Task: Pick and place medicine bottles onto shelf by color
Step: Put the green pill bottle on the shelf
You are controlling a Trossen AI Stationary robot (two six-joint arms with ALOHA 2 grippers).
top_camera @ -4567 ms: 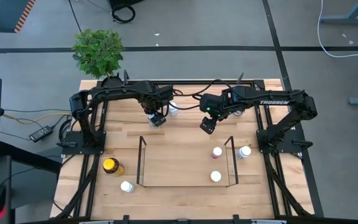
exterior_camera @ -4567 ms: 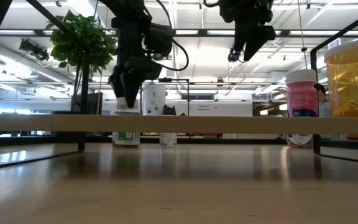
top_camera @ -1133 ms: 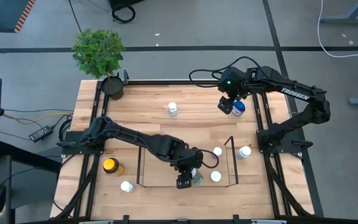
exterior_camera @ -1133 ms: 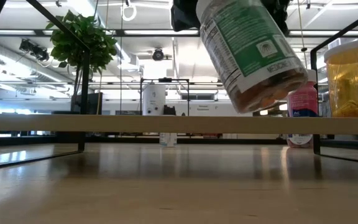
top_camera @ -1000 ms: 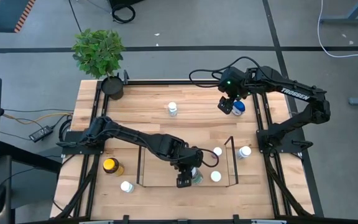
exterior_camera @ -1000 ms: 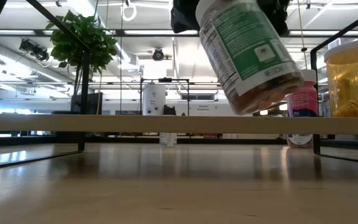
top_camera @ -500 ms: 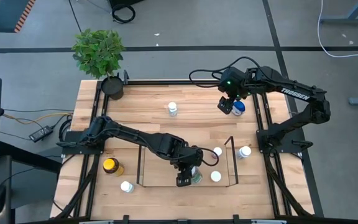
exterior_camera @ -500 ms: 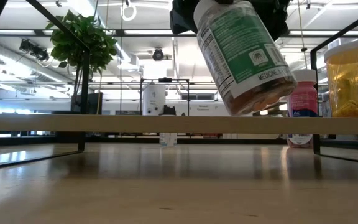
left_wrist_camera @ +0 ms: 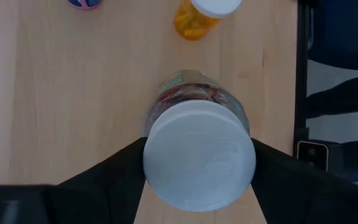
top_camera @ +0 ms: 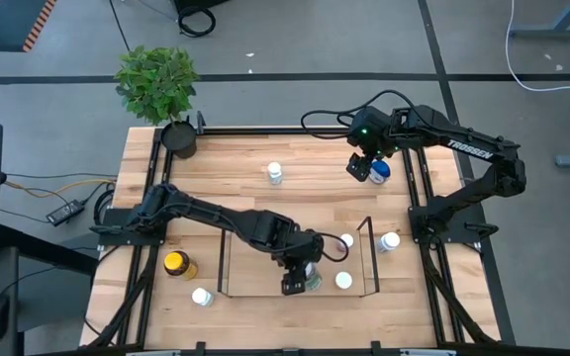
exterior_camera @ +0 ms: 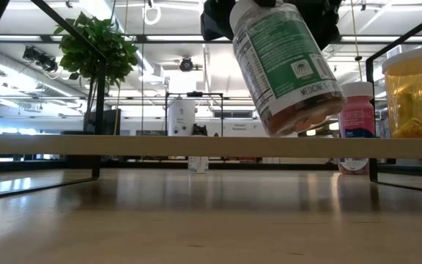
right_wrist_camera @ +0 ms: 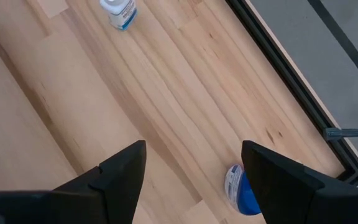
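Note:
My left gripper (top_camera: 303,278) is over the black wire shelf (top_camera: 226,253) and is shut on a green-labelled, white-capped medicine bottle (exterior_camera: 287,67). My right gripper (top_camera: 363,167) is open at the table's far right, just beside a blue-capped bottle (top_camera: 382,170) that stands on the wood. In the right wrist view this bottle (right_wrist_camera: 239,187) is just inside one finger, and I see no touch. Inside the shelf's right end stand a pink white-capped bottle (exterior_camera: 355,126) and an orange white-capped one (exterior_camera: 416,95). My left gripper pinches the green-labelled bottle by its white cap (left_wrist_camera: 199,155), with one finger on each side of the cap. The fingers come from above, pointing down. The bottle hangs below them, tilted, with its bottom (exterior_camera: 306,121) toward the table's right, lifted clear of the wood.
A white-capped bottle (top_camera: 275,173) stands at the far middle. An amber yellow-lidded jar (top_camera: 176,264) and a white-capped bottle (top_camera: 202,296) stand left of the shelf. Another bottle (top_camera: 391,240) stands right of it. A potted plant (top_camera: 158,84) is at the far left corner.
The green-labelled bottle in my left gripper has moved toward the table's right and near side and turned slightly about its own axis. It is now tilted and clear of the wood.

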